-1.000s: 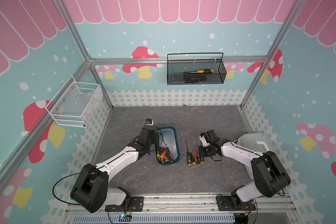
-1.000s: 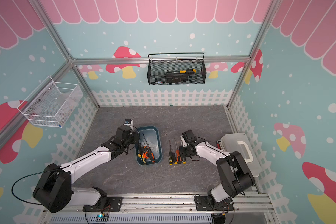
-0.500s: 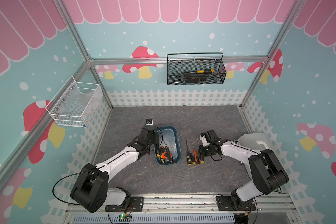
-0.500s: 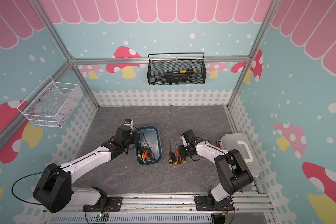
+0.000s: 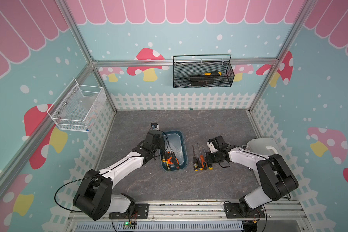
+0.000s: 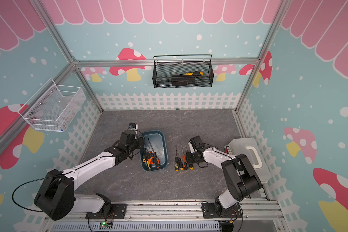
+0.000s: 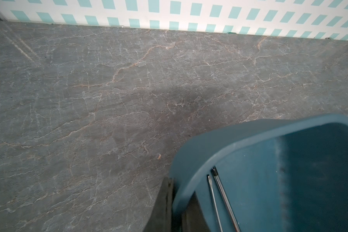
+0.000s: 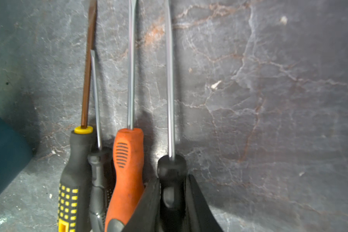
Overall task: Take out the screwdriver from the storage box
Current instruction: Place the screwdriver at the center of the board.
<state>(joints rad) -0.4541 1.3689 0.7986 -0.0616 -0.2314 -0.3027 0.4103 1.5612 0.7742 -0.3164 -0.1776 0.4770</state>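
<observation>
The right gripper has the handle of a black-handled screwdriver with a long steel shaft between its jaws. The jaws stand close on either side of the handle. I cannot tell whether they pinch it or have just let go, but they look slightly eased compared with a second ago. The tool lies flat on the grey marbled table. I judge this to be the release: this screwdriver is out of the box and set down.

Its long axis runs straight out ahead of the jaws, with the tip pointing away from the wrist, parallel to its neighbours. Just beside the jaws, on the box side, lie an orange-handled screwdriver, a slim dark-grey screwdriver and a black-and-yellow-handled screwdriver, all pointing the same way.

Beyond them is the shallow dark teal-blue plastic storage box, which has not moved. The left gripper has its jaws pressed together on the box's rim, one outside the wall and one inside, steadying it. Beside and behind those jaws, several orange-and-black screwdrivers lie in the box, tips pointing the way the jaws point. More lifts likely remain if all are to come out.
</observation>
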